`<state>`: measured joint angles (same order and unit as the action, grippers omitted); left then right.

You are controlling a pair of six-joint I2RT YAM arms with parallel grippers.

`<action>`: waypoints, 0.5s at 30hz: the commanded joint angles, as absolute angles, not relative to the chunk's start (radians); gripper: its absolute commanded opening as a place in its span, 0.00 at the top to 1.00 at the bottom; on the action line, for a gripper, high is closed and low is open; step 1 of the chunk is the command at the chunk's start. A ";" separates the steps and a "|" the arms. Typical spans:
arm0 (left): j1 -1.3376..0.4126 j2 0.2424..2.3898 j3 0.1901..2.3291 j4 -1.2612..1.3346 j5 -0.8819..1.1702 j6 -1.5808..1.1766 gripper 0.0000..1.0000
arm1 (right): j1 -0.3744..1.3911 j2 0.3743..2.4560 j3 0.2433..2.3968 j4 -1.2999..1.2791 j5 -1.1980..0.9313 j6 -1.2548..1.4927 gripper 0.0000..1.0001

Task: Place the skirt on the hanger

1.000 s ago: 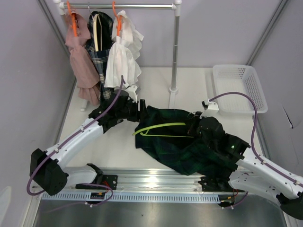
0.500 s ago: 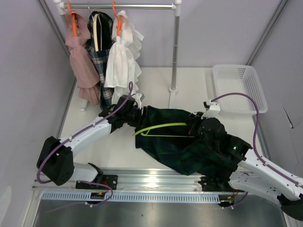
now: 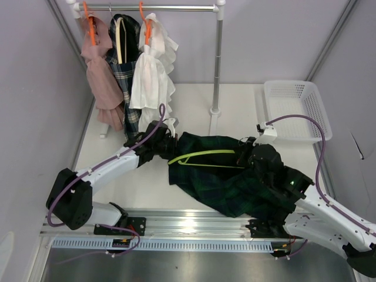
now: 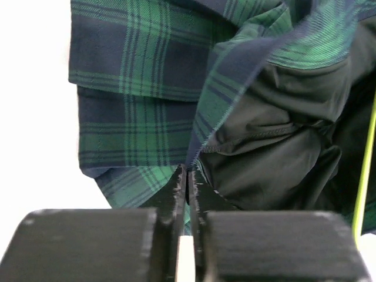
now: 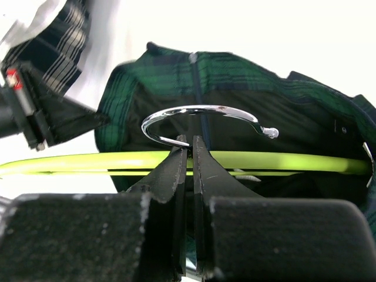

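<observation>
White worktop [image 3: 147, 188], garment rail [image 3: 158, 8] behind. Your left tool [image 4: 187, 173] stood wide a second ago. It is now closed, pinching the edge of the skirt [image 4: 147, 70]. Your right tool [image 5: 189, 144] is clamped on the hanger [image 5: 282, 163] just below its hook. The skirt lies spread mid-worktop with the hanger across it. Judgement: with both holds secured, you can begin drawing the waist over the hanger. Only the left wrist view shows the pinch clearly; overhead, the wrist partly hides it.
</observation>
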<state>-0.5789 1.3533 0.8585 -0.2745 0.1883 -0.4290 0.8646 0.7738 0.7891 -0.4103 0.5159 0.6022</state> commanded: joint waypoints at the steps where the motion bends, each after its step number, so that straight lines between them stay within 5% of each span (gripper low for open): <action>1: -0.574 1.289 0.844 -0.265 0.181 -0.428 1.00 | 0.824 0.765 0.799 -0.368 0.574 0.591 1.00; 15: -0.572 1.160 0.885 -0.370 0.167 -0.417 1.00 | 0.778 0.761 0.698 -0.241 0.693 0.499 1.00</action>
